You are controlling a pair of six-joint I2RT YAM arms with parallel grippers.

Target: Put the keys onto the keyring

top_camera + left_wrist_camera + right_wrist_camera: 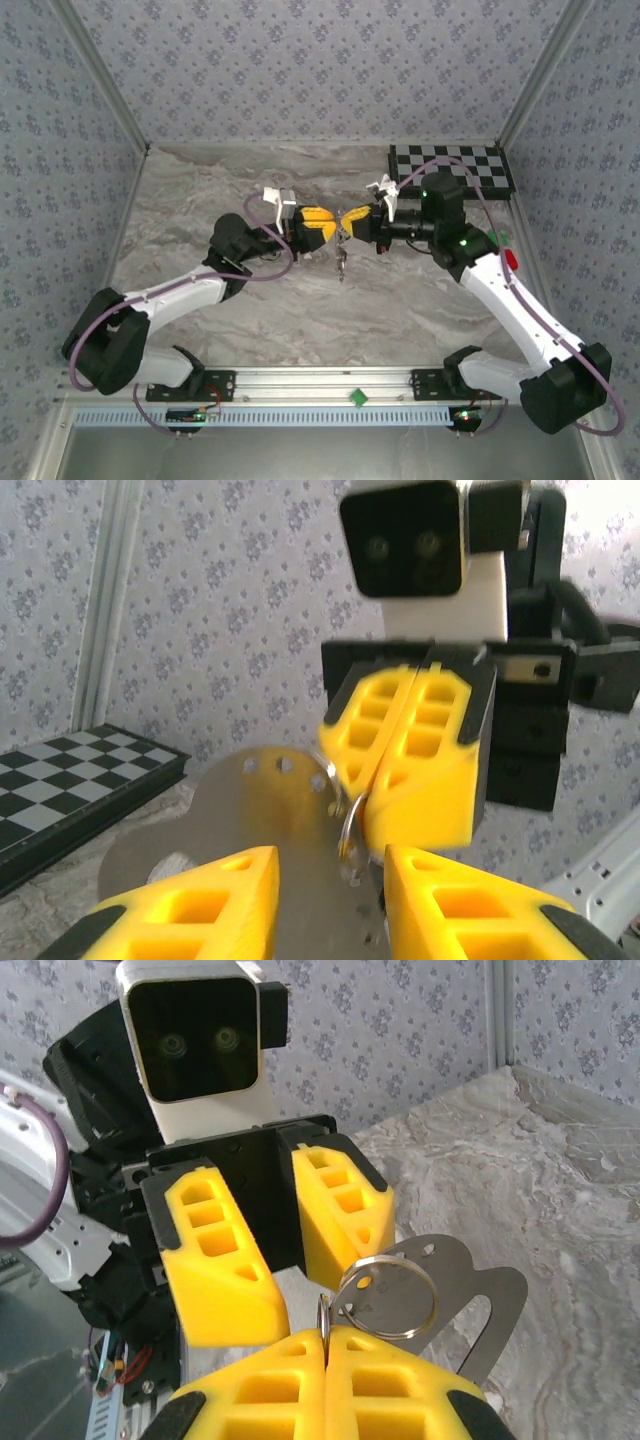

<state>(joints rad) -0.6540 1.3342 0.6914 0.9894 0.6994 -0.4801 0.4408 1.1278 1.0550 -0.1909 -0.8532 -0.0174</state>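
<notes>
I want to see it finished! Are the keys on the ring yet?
Not yet. Done: the right gripper is pinching the keyring, with a flat metal piece right behind it. Happening now: the left gripper is open, facing the ring. Still to do: I can't see a key clearly threaded on, so that part is left.

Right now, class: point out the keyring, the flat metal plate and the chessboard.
keyring (436, 1298): right wrist view, right side of the wire loop.
metal plate (492, 1305): right wrist view, bare right lobe.
chessboard (455, 155): top external view, bare upper part of the board.
</notes>
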